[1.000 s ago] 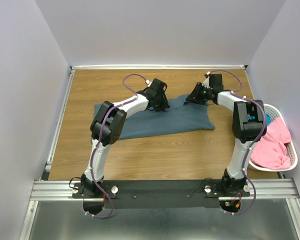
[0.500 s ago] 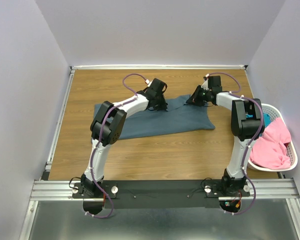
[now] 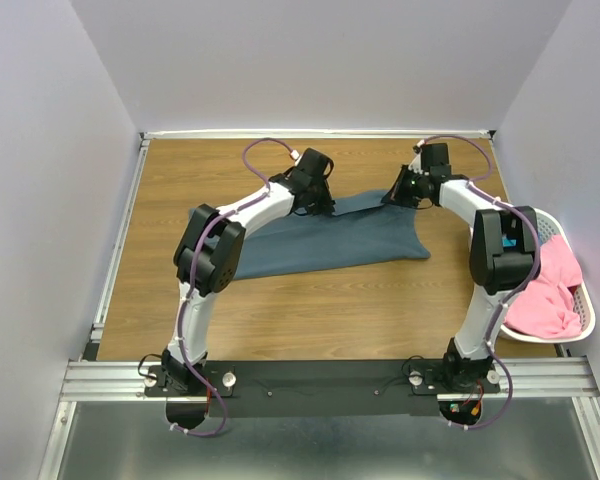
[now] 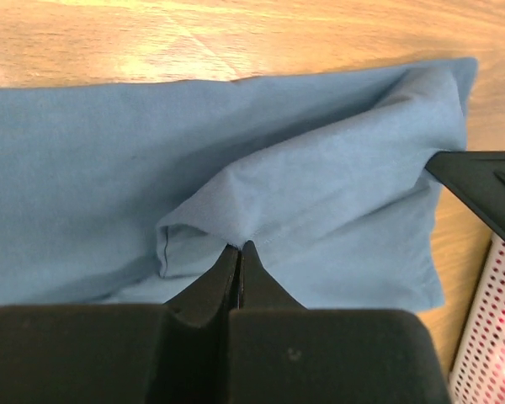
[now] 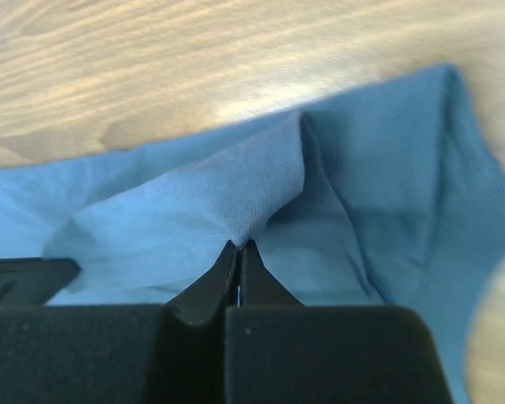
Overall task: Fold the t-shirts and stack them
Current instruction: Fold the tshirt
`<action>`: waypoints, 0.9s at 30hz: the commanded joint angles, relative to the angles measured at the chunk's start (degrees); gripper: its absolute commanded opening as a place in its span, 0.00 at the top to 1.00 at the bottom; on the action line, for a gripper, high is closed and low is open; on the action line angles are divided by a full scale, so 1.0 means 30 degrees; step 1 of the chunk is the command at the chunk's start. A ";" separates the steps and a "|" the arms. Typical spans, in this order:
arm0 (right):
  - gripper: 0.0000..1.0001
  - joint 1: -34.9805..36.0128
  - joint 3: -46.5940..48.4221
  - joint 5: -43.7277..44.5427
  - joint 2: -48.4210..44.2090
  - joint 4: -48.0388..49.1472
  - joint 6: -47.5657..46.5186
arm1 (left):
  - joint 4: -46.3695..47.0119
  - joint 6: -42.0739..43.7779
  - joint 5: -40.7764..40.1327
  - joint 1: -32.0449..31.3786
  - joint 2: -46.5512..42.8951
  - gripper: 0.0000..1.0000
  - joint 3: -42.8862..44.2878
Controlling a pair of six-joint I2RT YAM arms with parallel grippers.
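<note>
I have my left claw (image 4: 239,246) and right claw (image 5: 238,244) both clamped on cloth inside the twelve-o'clock edge of the blue-grey t-shirt (image 3: 352,240).

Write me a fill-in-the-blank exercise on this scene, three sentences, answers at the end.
1. The left gripper and the right gripper are both ____ on cloth of the blue-grey t-shirt.
2. The pink t-shirt lies bunched in the white basket, on the ____ arm's side.
3. Both pinches sit inward of the blue-grey t-shirt's ____ edge, the one away from the arm bases.

Missing words: shut; right; far
</note>
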 commanded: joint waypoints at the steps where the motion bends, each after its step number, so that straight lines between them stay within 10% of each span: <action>1: 1.00 0.0006 0.0708 0.2508 -0.1197 -0.2879 -0.1262 | -0.0946 0.0485 0.0929 0.0067 -0.1252 1.00 -0.0121; 27: 0.99 0.0182 -0.0903 0.5263 -0.3043 -0.7891 -0.1907 | 0.0516 -0.0012 0.4066 -0.0635 -0.3128 1.00 -0.5950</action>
